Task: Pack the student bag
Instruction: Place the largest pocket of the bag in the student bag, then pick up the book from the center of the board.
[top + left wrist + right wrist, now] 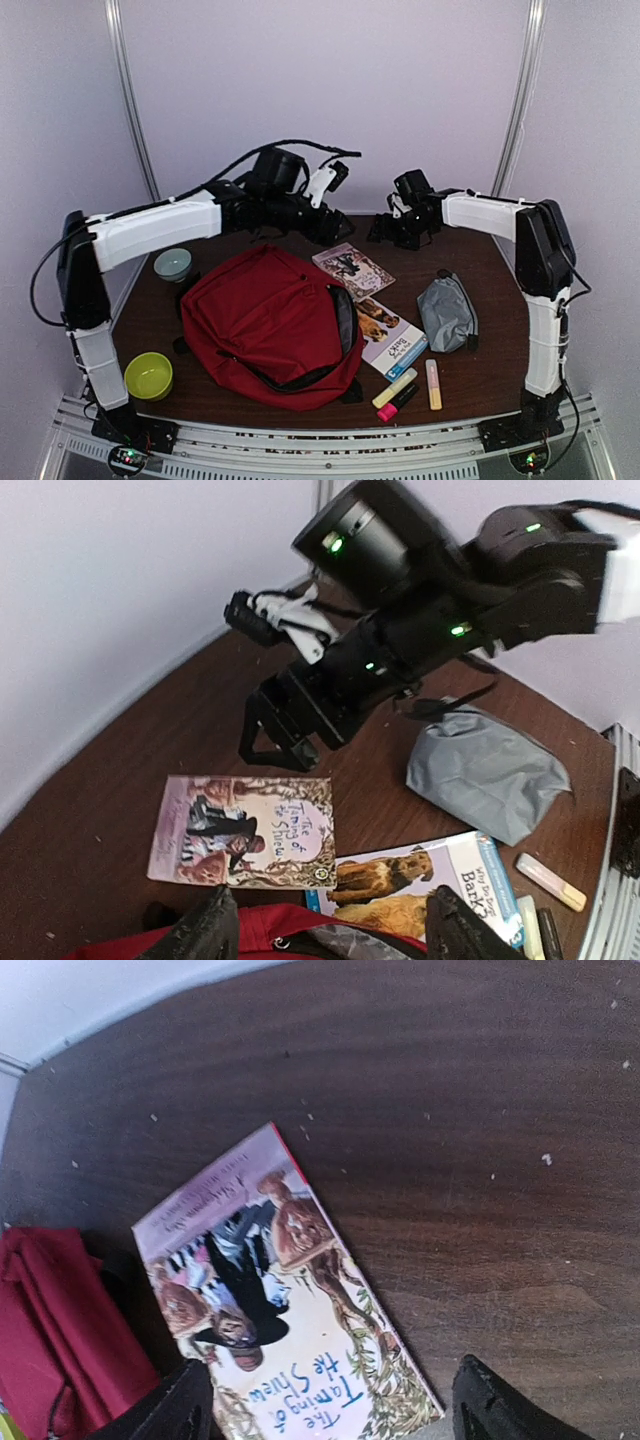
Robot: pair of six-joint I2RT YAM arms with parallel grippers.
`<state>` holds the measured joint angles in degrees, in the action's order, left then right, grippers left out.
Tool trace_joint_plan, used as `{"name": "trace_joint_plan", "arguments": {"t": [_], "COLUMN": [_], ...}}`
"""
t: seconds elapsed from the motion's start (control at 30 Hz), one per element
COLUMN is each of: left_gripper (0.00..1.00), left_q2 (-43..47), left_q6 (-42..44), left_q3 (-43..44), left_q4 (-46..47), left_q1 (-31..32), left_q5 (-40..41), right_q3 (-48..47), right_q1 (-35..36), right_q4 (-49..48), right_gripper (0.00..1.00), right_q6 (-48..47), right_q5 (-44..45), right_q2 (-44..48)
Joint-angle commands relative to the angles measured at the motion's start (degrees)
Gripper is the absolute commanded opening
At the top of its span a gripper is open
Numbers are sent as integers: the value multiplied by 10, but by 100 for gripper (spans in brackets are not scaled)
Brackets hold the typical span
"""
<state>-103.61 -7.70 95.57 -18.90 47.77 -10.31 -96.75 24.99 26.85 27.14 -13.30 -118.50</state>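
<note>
Packing looks barely started: the student bag (pixel 265 325) lies flat, while Shrew book (pixel 352 268), dog book (pixel 390 338), grey pouch (pixel 447 312) and highlighters (pixel 405 388) sit outside, right of the bag. Left gripper (pixel 335 925) and right gripper (pixel 330 1400) hover open and empty beyond the bag's far edge.

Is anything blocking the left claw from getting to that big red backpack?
Nothing visible does. The open left gripper hangs right over the student bag's far edge, only air between them; the Shrew book lies just beyond.

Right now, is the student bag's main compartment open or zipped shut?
Open: the student bag gapes along its right edge, grey lining showing beside the dog book. Its contents cannot be told.
</note>
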Motion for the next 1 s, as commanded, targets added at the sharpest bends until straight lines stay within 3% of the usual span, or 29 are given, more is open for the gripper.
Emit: {"name": "trace_joint_plan", "arguments": {"t": [0.0,0.1,0.2,0.27,0.53,0.8,0.97], "left_gripper": [63,62,60,56,51,50,48], "left_q2": [-123,-209,-311,-351,-304,-347,-348], "left_q6": [-152,-168,-185,-205,-289,-325,-323], "left_q3": [55,116,230,261,95,81,83], "left_q4": [-16,-27,-103,-139,-45,-2,-4], "left_q1": [-31,-33,-33,-33,-33,-37,-38], "left_q5": [41,89,88,83,88,33,36], "right_q3": [-60,-62,-72,-87,-88,-155,-135], "right_q1": [-2,-9,-15,-16,-16,-19,-26], "right_q4": [129,128,138,161,153,207,200], "right_gripper": [83,84,84,84,84,84,85], "right_q6": [-59,-56,-59,-69,-63,-94,-90], "right_q5": [-36,-62,-83,-89,-150,-64,-48], "right_q2": [-67,-84,-101,-114,-128,-128,-130]}}
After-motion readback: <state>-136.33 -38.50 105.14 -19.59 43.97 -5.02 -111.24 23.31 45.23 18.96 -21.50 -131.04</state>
